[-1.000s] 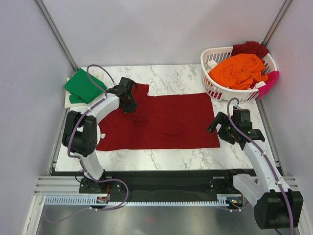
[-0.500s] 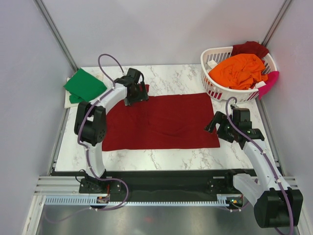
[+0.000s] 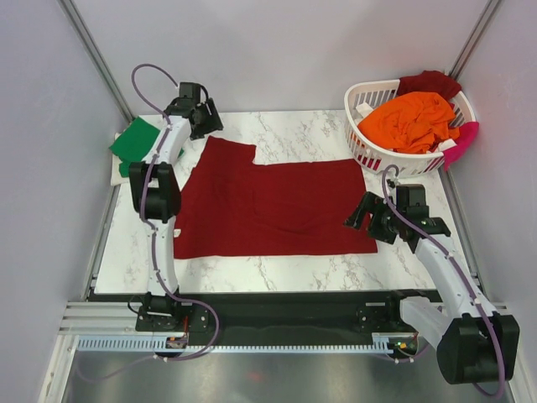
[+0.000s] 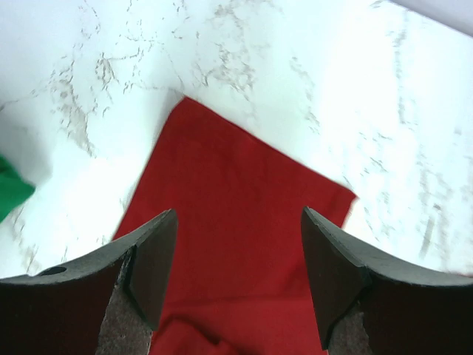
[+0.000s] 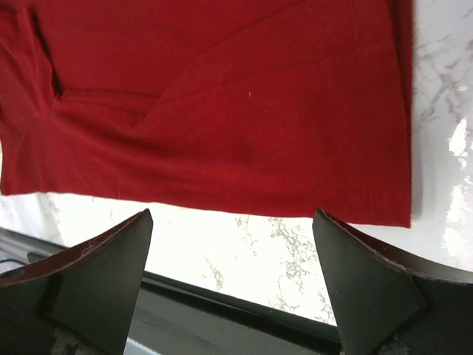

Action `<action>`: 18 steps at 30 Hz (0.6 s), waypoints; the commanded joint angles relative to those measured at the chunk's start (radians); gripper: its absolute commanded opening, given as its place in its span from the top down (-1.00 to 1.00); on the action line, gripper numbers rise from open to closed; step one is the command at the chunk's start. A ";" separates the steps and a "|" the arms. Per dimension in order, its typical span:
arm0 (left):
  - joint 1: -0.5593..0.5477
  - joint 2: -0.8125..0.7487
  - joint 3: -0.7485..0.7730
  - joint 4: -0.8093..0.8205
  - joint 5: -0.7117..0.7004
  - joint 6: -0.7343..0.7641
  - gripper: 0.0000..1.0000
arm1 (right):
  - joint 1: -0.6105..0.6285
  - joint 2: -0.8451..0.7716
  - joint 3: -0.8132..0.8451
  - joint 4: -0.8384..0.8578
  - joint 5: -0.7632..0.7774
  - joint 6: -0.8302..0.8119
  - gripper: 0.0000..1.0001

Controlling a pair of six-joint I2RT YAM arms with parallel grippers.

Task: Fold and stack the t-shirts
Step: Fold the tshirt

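A large dark red t-shirt (image 3: 277,206) lies spread flat on the marble table, one sleeve (image 4: 236,185) laid out toward the back left. My left gripper (image 3: 201,116) hovers open above that sleeve's far corner, its jaws (image 4: 238,222) wide apart with nothing between them. A bright green t-shirt (image 3: 134,144) lies folded at the back left and shows at one edge (image 4: 11,194) of the left wrist view. My right gripper (image 3: 364,220) is open and empty over the red shirt's near right corner (image 5: 222,111); in its wrist view the gripper (image 5: 230,222) hangs above bare marble.
A white slotted basket (image 3: 367,151) at the back right holds an orange shirt (image 3: 411,122), a dark red one (image 3: 430,82) and a pink one (image 3: 466,138) hanging over its rim. The black front rail (image 5: 222,310) runs just below the table's near edge. Grey walls stand on both sides.
My left gripper opened, let go of the red sleeve, now laid out flat, and swung up to the back left corner. The right gripper crept slightly left.
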 commanded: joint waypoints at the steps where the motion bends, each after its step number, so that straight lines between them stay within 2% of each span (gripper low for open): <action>1: 0.004 0.121 0.107 -0.017 0.045 0.046 -0.53 | 0.004 0.040 0.036 0.038 -0.091 -0.040 -0.96; 7: 0.047 0.239 0.179 0.014 0.066 0.020 -0.57 | 0.008 0.065 0.004 0.055 -0.108 -0.036 -0.96; 14: 0.058 0.244 0.182 0.051 0.040 0.012 -0.60 | 0.010 0.080 -0.026 0.073 -0.113 -0.033 -0.96; 18: 0.062 0.248 0.173 0.049 0.084 0.003 -0.66 | 0.010 0.099 -0.021 0.081 -0.110 -0.036 -0.96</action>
